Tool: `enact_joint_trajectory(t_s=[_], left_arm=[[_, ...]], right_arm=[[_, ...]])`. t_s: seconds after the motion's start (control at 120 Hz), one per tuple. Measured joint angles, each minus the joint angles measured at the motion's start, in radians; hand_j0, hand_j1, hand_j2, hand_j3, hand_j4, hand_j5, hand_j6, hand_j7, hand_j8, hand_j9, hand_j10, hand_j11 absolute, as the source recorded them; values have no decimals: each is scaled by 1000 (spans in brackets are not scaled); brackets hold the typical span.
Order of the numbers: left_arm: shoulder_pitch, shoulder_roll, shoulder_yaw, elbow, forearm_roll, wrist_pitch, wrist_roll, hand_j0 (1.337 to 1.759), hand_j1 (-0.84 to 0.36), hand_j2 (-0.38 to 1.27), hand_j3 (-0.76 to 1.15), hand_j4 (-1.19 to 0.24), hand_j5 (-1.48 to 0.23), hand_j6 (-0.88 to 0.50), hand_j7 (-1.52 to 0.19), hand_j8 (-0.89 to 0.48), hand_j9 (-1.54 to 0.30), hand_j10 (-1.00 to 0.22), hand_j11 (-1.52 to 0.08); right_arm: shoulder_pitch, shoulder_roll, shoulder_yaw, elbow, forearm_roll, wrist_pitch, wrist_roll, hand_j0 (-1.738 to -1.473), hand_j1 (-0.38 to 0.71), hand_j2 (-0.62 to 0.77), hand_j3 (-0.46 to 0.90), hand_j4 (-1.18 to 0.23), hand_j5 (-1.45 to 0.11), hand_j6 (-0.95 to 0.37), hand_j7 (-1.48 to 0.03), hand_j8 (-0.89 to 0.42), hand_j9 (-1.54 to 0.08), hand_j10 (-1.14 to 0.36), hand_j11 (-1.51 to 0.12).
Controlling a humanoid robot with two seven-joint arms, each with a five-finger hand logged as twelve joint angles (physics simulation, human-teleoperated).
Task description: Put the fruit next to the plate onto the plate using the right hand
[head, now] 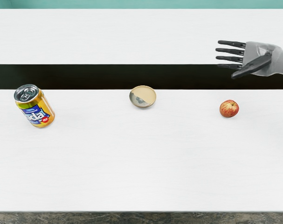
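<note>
On the table (132, 163), the can (34, 106) stands left, the plate (142, 96) middle, the apple (229, 108) right.

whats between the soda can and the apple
The plate lies between the soda can and the apple, as the head view shows.

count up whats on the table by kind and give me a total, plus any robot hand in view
soda can: 1
plate: 1
apple: 1
total on the table: 3
right robot hand: 1, open and holding nothing, above and behind the apple
</note>
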Motion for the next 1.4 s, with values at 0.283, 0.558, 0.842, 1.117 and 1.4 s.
enact_joint_trajectory(t_s=[0.283,0.558,0.842,1.117,1.4], left_arm=[[0,0,0,0,0,0,0,1658,55,49,0,-245,-318,-245,-318,-245,-318,-245,-318],[0,0,0,0,0,0,0,1658,55,49,0,-245,-318,-245,-318,-245,-318,-245,-318],[0,0,0,0,0,0,0,1658,55,49,0,-245,-318,-245,-318,-245,-318,-245,-318],[0,0,0,0,0,0,0,1658,55,49,0,-245,-318,-245,-318,-245,-318,-245,-318],[0,0,0,0,0,0,0,1658,55,49,0,-245,-318,-245,-318,-245,-318,-245,-318]], right_arm=[[11,0,46,-31,-40,0,8,-1658,-309,-6,0,-32,-44,-31,-44,-32,-44,-32,-44],[56,-27,123,136,-585,0,20,-1658,-301,-7,0,-40,-52,-40,-53,-40,-52,-40,-52],[-20,-142,126,475,-917,-66,59,-1658,-297,-8,0,-47,-58,-48,-57,-47,-58,-46,-57],[-102,-147,75,553,-1050,-330,61,-1658,-298,-7,0,-49,-59,-51,-58,-50,-58,-48,-58],[-170,-131,53,554,-1098,-475,62,-1658,-239,-16,0,-100,-123,-102,-122,-100,-123,-99,-122]])
